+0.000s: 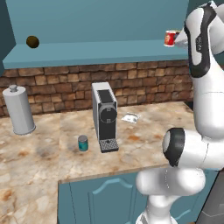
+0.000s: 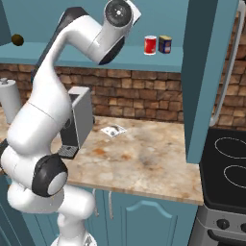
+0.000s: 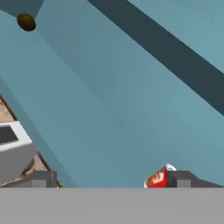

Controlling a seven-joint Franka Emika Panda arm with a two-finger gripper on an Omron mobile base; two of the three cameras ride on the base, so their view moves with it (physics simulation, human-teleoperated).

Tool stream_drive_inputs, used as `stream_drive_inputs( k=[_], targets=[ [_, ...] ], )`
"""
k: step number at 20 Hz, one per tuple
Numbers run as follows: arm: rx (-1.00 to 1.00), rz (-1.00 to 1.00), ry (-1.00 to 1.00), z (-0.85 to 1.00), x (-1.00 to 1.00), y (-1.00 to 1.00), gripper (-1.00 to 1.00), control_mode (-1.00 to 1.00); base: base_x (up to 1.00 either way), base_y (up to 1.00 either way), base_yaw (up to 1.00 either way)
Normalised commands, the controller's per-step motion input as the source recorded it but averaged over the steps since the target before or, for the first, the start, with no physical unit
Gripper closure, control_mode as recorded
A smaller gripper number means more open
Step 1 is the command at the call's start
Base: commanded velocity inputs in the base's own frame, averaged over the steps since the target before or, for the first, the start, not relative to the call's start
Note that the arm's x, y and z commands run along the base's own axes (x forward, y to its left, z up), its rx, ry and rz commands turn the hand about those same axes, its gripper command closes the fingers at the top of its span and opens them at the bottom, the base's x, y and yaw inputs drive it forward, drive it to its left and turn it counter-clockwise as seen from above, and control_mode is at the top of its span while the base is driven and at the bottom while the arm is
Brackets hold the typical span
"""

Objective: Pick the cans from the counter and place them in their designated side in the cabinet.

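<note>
The red can stands upright on the cabinet shelf board, right beside a dark blue can. The same red can shows next to my white hand, high at the right. In the hand view my gripper is open, its fingertips far apart; the red can sits low, just inside the right tip. The teal can stands on the counter, left of the coffee machine's base.
A grey coffee machine stands mid-counter, a small packet to its right and a tall silver canister at the left. A brown ball lies at the shelf's left end. A stove adjoins the counter's right end.
</note>
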Motion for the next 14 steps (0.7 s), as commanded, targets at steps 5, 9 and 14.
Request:
stream_drive_inputs(
  k=[5, 9, 14],
  targets=[
    [-0.05, -0.01, -0.16, -0.2, -0.98, 0.42, -1.0, -1.0, 0.0, 0.0, 0.0],
    [0.03, -0.02, -0.04, 0.0, -0.62, 0.21, -1.0, -1.0, 0.0, 0.0, 0.0],
    [-0.06, -0.02, 0.03, -0.11, -0.33, 0.32, -1.0, -1.0, 0.0, 0.0, 0.0]
  ],
)
